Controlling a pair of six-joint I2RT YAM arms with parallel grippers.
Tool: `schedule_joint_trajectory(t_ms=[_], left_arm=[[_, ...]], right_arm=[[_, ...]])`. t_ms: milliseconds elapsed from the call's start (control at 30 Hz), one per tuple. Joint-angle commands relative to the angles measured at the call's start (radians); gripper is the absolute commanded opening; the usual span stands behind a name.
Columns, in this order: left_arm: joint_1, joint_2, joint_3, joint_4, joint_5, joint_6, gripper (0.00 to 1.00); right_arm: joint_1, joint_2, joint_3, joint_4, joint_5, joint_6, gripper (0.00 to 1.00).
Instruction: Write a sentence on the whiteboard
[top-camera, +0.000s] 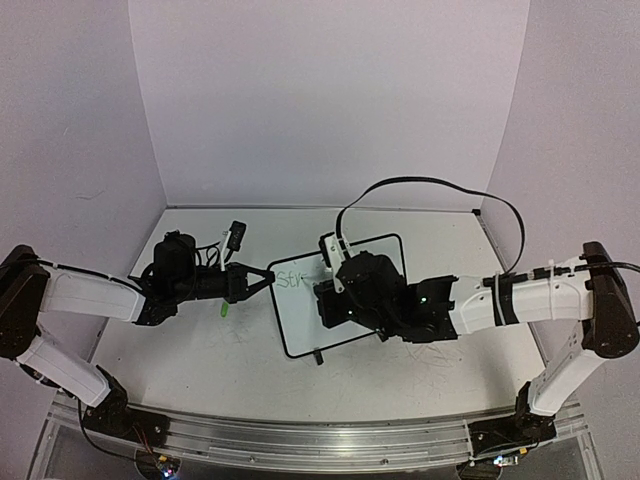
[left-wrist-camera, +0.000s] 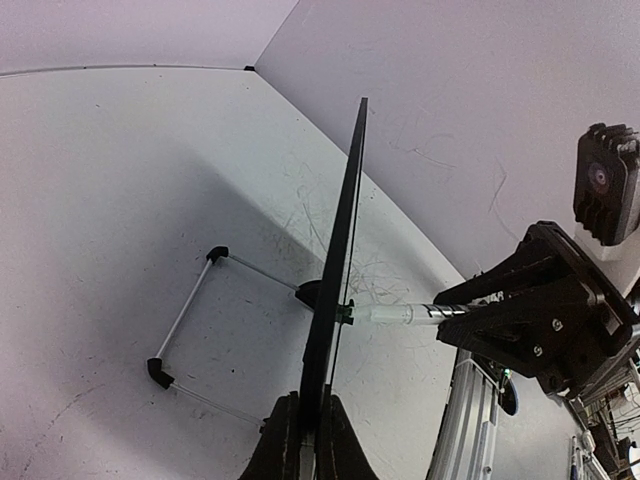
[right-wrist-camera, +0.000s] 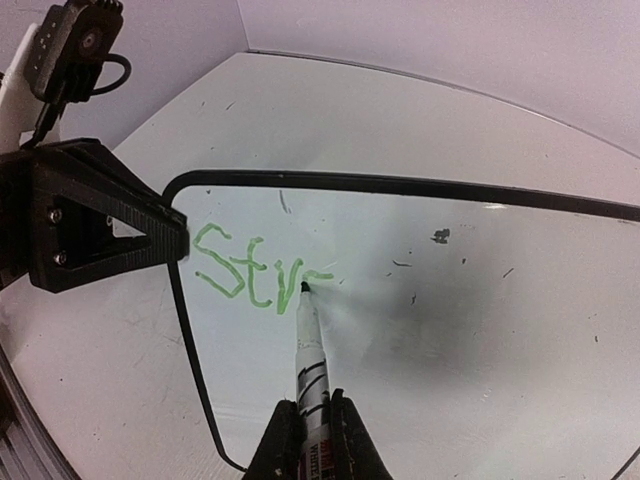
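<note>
From above, the whiteboard (top-camera: 300, 325) sits in the middle of the tabletop (top-camera: 190, 350), with its corners turned a little askew. The left pincer (top-camera: 268, 278) is at the board's left edge, near the upper corner, and is closed on the frame. The right pincer (top-camera: 335, 300) hangs over the board's face, and its black body hides most of the middle. Just left of that body, near the board's top left corner, the sentence (top-camera: 293, 280) shows as a few green letters.

The left wrist camera sees the board edge-on as a thin dark line. The left pincer's fingers are clamped tight on its near edge. A wire stand (left-wrist-camera: 190, 330) with two black feet reaches from the board's back onto the tabletop. On the board's other side, the right pincer holds a marker (left-wrist-camera: 400, 314) with its tip against the face.

From the right wrist, the right pincer is closed round the marker's barrel. The tip touches the board at the end of the green writing, which reads "Str". The left pincer grips the frame just left of the "S".
</note>
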Motion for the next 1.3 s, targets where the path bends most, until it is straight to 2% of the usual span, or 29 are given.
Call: schedule_joint_trajectory(t_ms=[0, 600, 1267], left_arm=[[0.005, -0.025, 0.048, 0.025, 0.009, 0.001, 0.00], [0.005, -0.034, 0.047, 0.020, 0.009, 0.001, 0.00], [0.005, -0.041, 0.039, 0.017, 0.005, 0.005, 0.00]], right_arm=[[-0.001, -0.027, -0.022, -0.023, 0.014, 0.016, 0.00], [-0.003, -0.032, 0.000, -0.027, 0.102, 0.024, 0.00], [-0.006, 0.010, 0.049, -0.005, 0.074, -0.003, 0.00]])
